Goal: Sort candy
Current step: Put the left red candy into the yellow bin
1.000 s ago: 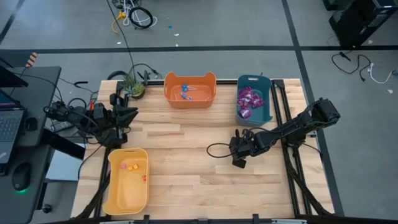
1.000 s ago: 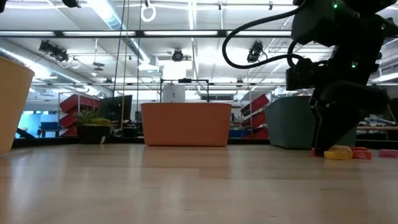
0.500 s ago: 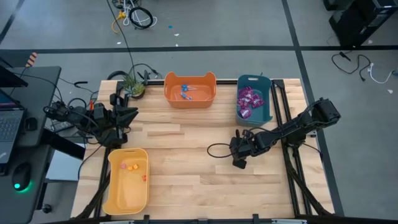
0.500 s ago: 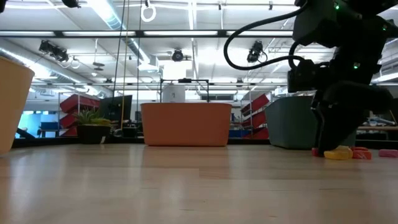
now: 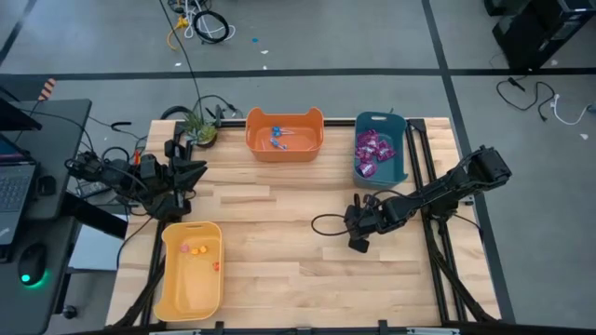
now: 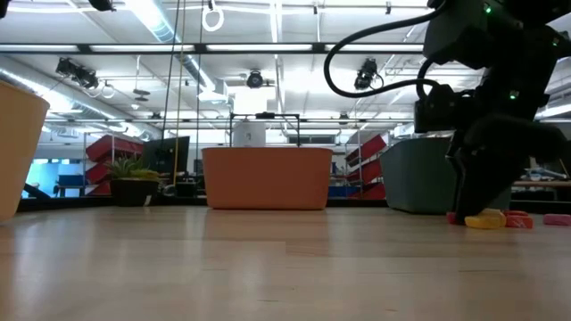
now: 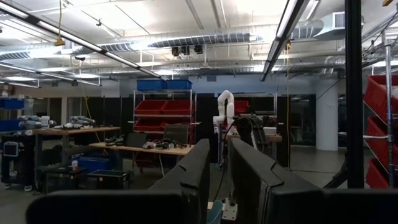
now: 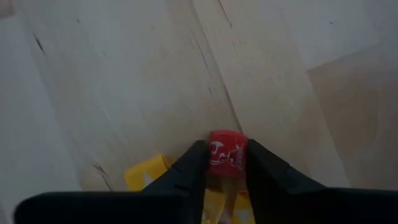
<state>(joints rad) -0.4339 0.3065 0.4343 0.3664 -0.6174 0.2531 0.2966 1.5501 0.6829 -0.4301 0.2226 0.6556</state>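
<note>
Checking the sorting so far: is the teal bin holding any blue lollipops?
No, the teal bin holds only purple packets; the blue lollipops lie in the orange bin.

Three bins are counted: orange bin [image 5: 284, 133], teal bin [image 5: 381, 158], yellow bin [image 5: 191, 269]. Two arms are seen. Four small sweets [image 5: 198, 251] are counted in the yellow bin; purple packets [image 5: 372, 152] overlap, count uncertain.

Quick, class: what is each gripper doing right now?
Left gripper: empty, fingers slightly apart, parked at the table's left edge.
Right gripper: closed on a red candy on the table.
</note>
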